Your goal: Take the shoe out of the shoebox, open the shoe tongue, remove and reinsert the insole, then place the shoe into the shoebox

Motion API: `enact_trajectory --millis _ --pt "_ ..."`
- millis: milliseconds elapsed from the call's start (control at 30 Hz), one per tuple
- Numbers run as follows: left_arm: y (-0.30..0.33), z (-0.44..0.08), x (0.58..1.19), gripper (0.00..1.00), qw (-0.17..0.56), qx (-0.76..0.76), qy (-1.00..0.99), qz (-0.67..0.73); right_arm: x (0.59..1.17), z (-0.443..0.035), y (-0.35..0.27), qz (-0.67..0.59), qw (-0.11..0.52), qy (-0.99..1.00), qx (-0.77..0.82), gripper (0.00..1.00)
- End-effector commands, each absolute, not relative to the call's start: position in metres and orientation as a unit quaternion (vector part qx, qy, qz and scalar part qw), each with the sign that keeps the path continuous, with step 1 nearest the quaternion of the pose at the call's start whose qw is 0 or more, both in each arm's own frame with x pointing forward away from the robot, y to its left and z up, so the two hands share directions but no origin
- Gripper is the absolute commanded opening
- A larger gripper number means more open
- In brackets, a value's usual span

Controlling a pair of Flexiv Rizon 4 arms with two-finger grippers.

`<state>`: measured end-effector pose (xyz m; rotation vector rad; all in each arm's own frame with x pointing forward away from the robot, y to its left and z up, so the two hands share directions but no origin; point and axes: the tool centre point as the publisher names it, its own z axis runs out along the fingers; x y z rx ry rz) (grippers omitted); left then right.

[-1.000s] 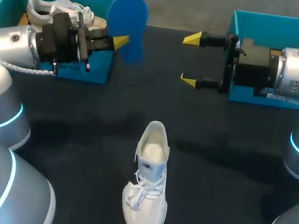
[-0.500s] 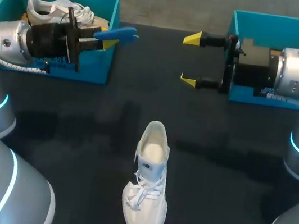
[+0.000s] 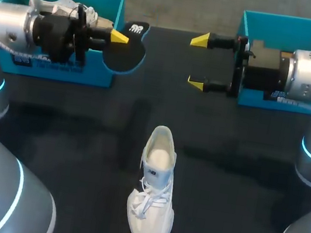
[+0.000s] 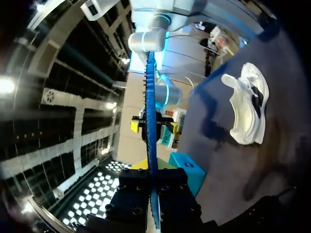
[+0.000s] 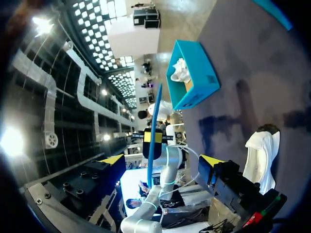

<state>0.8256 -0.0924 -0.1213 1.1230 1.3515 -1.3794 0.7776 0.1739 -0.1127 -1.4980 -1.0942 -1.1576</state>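
At eleven o'clock my left pincer [image 3: 117, 38] clamps the insole [image 3: 123, 56]; at one my right pincer [image 3: 198, 62] gapes empty, shoe [image 3: 154, 193] at six.

L gripper [image 3: 118, 39] | wrist rolled, shifted back | insole [image 3: 123, 56] flipped: blue face → dark side up

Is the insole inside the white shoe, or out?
Out: the left gripper holds the insole, well apart from the shoe on the table.

Even overhead light falls on the black table [image 3: 78, 157]; soft, faint shadows lie across it around the white laced sneaker [image 3: 154, 193].
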Motion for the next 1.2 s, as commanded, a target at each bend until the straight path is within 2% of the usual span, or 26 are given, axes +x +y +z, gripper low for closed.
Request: enact_trajectory --millis 33,667,1200 --pt "-0.098 -0.117 0.839 0.00 0.469 0.581 0.488 -0.451 0.777 -0.113 0.176 -0.471 0.458 -0.444 -0.609 1.00" --pt "-0.140 -0.124 0.837 0.00 0.518 0.562 0.456 -0.456 0.777 -0.113 0.176 -0.471 0.458 -0.444 -0.609 1.00" --pt "-0.140 -0.124 0.837 0.00 0.518 0.562 0.456 -0.456 0.777 -0.113 0.176 -0.471 0.458 -0.444 -0.609 1.00"
